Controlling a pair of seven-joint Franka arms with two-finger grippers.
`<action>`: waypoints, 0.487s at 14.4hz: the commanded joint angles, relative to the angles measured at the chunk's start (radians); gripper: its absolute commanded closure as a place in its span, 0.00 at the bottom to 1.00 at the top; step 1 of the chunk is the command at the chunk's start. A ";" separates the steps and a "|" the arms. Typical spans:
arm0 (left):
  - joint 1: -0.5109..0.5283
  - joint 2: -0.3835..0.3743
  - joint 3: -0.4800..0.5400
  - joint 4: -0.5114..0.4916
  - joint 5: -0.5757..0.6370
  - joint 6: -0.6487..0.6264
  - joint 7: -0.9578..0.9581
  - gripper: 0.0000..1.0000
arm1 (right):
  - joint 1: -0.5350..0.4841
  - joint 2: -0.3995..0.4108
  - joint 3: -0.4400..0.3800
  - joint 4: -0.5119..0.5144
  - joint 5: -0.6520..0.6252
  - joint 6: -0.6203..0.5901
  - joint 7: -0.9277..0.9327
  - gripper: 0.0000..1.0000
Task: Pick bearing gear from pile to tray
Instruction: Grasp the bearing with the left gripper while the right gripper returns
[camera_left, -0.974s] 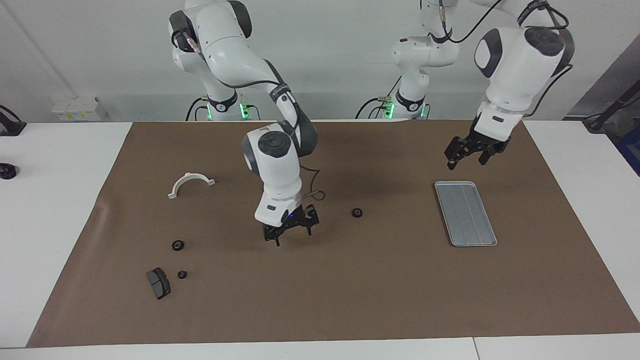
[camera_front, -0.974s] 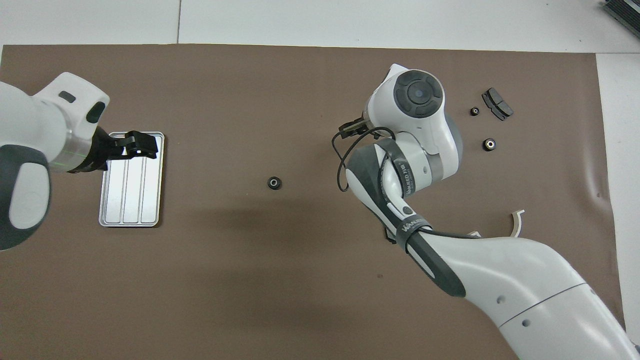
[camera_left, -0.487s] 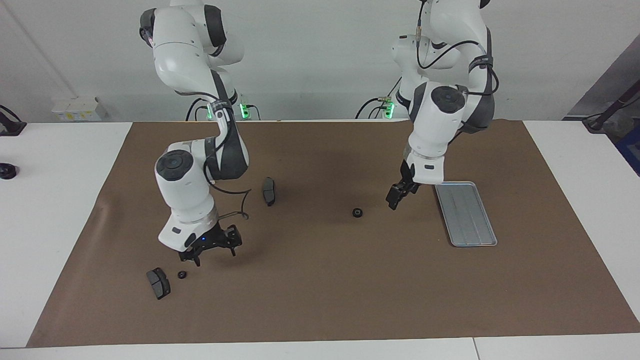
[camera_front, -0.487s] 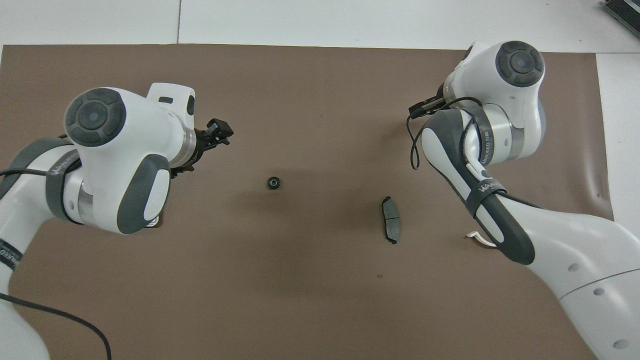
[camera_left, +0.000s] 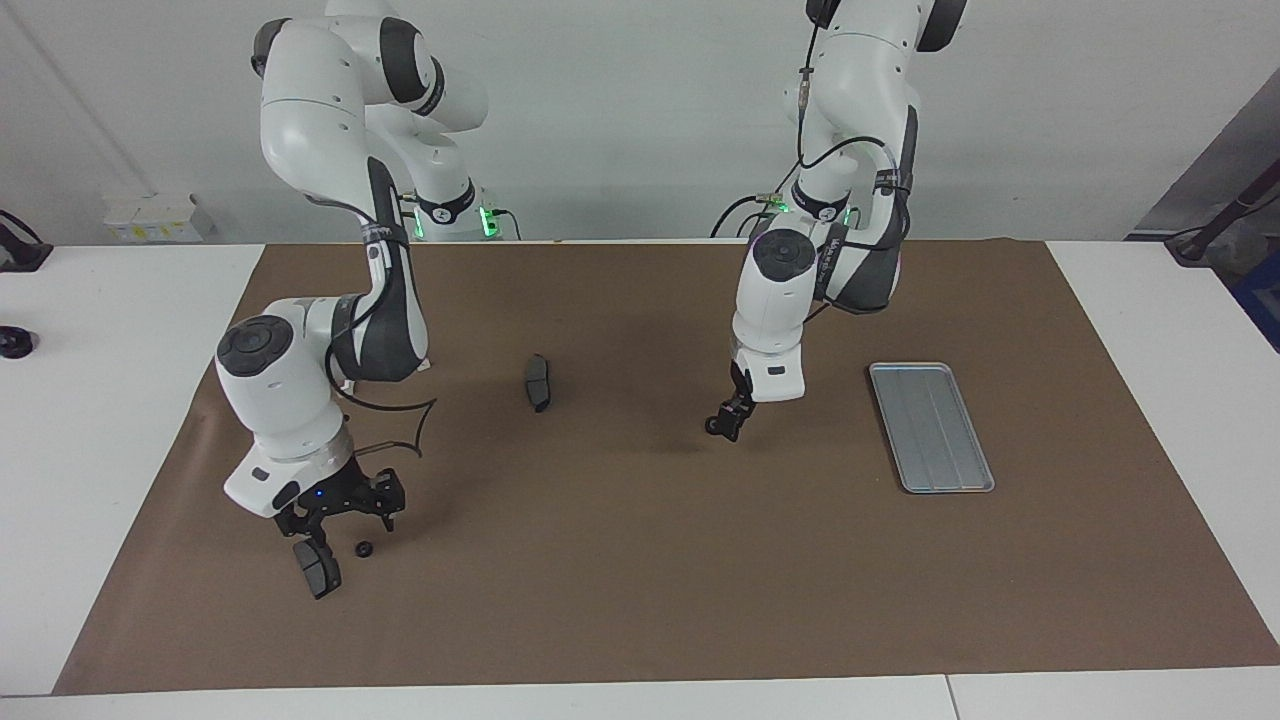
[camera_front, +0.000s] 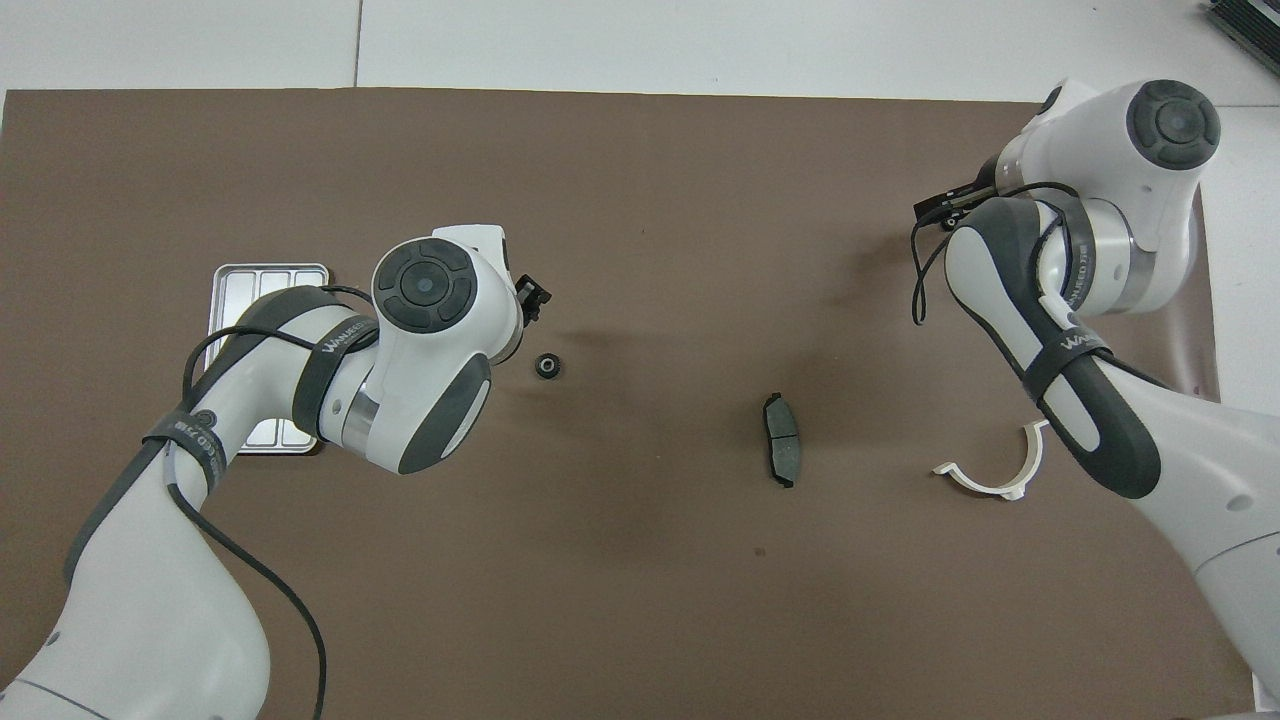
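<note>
Step in hand looks like the reach for pickup: left pincer (camera_left: 727, 424) is low over the brown mat (camera_left: 640, 600), its fingers apart w/ nothing between them, and the bearing gear (camera_front: 547, 367) lies on the mat right at its tips. From the facing view can't tell if tip and gear touch or just sit side by side. Gear is tiny, black, round, w/ a paler hub at centre, lying flat, on its own, well apart from other parts. Tray (camera_left: 930, 430) sits on the mat off toward the left arm's end from this pincer, silver-grey, ridged, nothing in it yet. Next move, as I judge it: centre the tips over the gear, drop the last bit, close on it; part is small, so little room for error and it could skid or pop out. Right pincer (camera_left: 338, 518), fingers also apart & empty, hangs just above a dark grey pad (camera_left: 317, 568) and a second small gear (camera_left: 364, 548). Another pad (camera_left: 538, 382) lies between the two pincers; white half-ring bracket (camera_front: 990, 470) is near the right arm
</note>
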 joint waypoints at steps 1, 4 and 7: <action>-0.019 -0.005 0.018 0.005 0.024 -0.004 -0.034 0.00 | -0.020 0.019 0.018 -0.013 0.005 0.061 -0.013 0.18; -0.038 -0.005 0.019 0.011 0.026 -0.031 -0.056 0.00 | -0.019 0.029 0.018 -0.022 0.027 0.077 0.020 0.30; -0.042 -0.005 0.018 0.005 0.035 -0.015 -0.062 0.00 | -0.019 0.029 0.018 -0.046 0.031 0.104 0.036 0.39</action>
